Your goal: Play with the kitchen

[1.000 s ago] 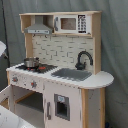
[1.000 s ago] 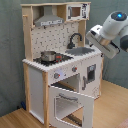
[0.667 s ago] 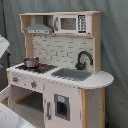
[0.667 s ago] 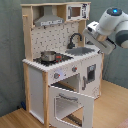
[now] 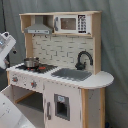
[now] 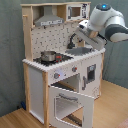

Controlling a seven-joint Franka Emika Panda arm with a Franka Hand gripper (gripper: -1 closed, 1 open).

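Swinging nearer the kitchen (image 6: 60,65), arm (image 6: 107,22) higher

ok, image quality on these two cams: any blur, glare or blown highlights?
First exterior view: soft all over, flat even light, no glare; the microwave buttons are unreadable and the arm is cut off at the first exterior view's left edge. Second exterior view: also soft, warmer cast; the arm looms large near the lens with bright white highlights, and the oven door hangs open, evenly lit.
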